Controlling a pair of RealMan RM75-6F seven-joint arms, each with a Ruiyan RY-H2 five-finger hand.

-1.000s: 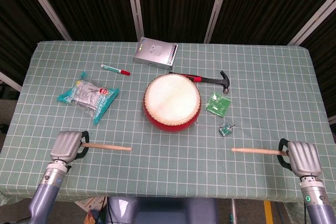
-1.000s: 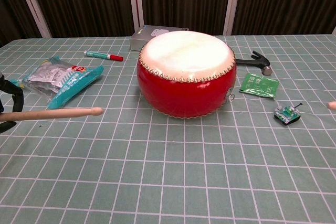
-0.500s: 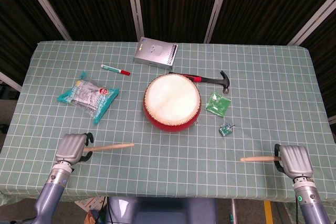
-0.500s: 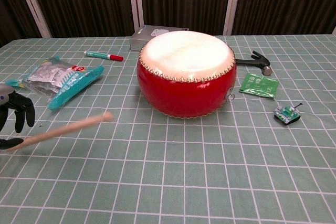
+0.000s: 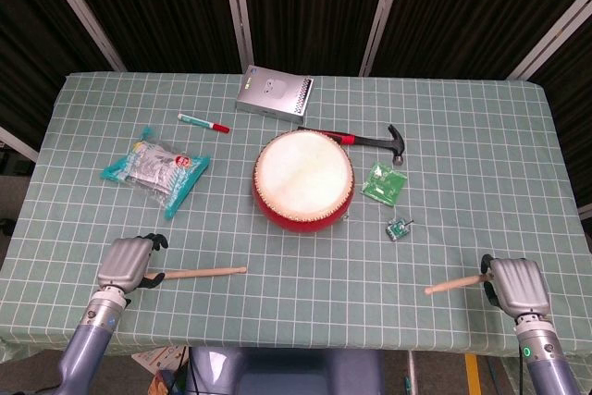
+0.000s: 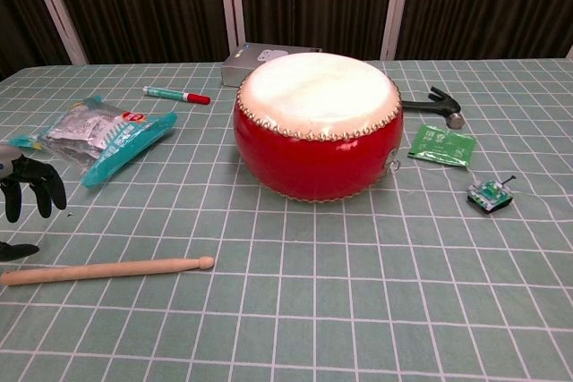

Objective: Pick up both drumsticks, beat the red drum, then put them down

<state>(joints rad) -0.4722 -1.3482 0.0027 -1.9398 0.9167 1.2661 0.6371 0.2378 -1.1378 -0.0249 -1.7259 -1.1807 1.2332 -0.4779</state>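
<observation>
While the red drum point(image 5: 303, 179) stands mid-frame, the left hand point(image 5: 123, 263) has its fingers spread above the flat left stick point(image 6: 107, 268), and the right hand point(image 5: 518, 286) at lower right grasps the right stick point(image 5: 453, 284).

Glossy red drum point(image 6: 315, 154), matt pale skin; bare wood drumsticks point(image 6: 107, 268); checked cloth on desk point(image 5: 481, 150); crinkly plastic packet point(image 6: 103, 136).

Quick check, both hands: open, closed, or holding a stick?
Left hand: open, left drumstick lies on the table.
Right hand: cannot tell; right drumstick reaches its fingers, grip hidden.
</observation>
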